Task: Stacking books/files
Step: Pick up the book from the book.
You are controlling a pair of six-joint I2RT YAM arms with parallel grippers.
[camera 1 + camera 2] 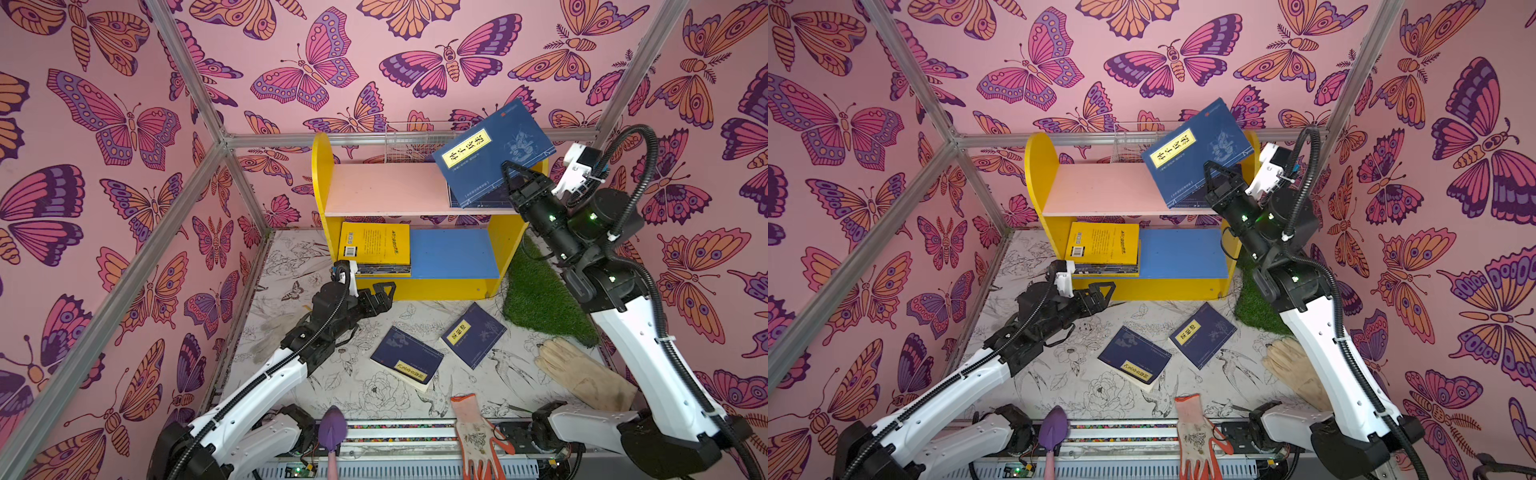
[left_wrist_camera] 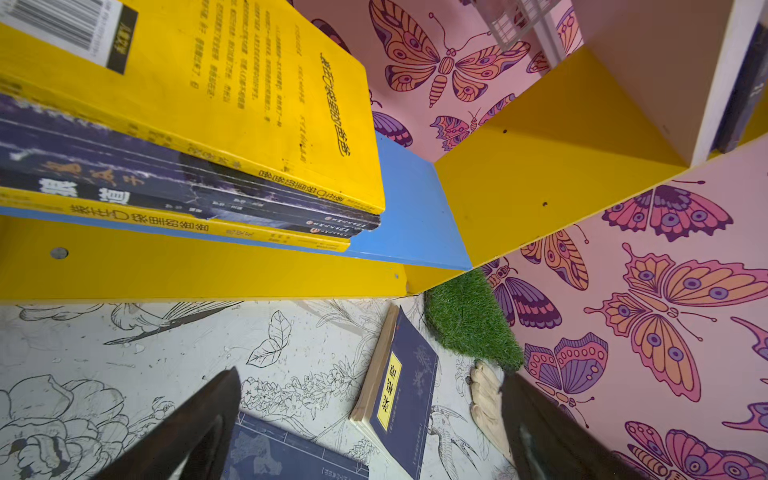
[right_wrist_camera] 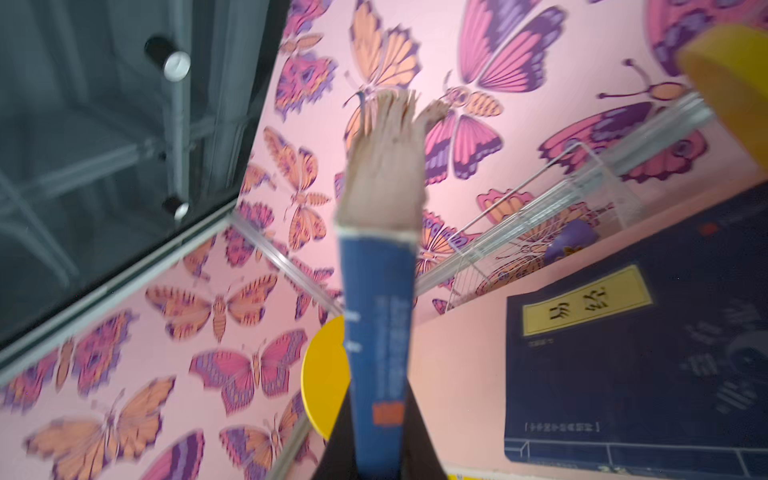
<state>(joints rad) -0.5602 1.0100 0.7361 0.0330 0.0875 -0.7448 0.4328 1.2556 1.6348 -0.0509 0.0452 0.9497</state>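
Observation:
My right gripper [image 1: 510,172] [image 3: 380,415] is shut on the lower edge of a blue book [image 1: 494,145] [image 1: 1196,149] with a yellow title label, held tilted above the right end of the pink upper shelf [image 1: 382,187]. Under it another navy book [image 3: 623,353] lies flat on that shelf. On the blue lower shelf [image 1: 453,253] sits a stack of books topped by a yellow cover [image 1: 374,245] [image 2: 249,83]. My left gripper [image 1: 382,296] [image 2: 372,376] hangs open and empty just in front of that stack. Two navy books [image 1: 407,359] [image 1: 473,334] lie on the floor.
The yellow bookshelf [image 1: 322,174] stands against the back wall with a wire basket [image 1: 407,141] behind it. A grass mat [image 1: 540,299] lies at its right. A beige glove [image 1: 582,374], a white-and-orange glove [image 1: 478,436] and a purple trowel [image 1: 332,428] lie near the front.

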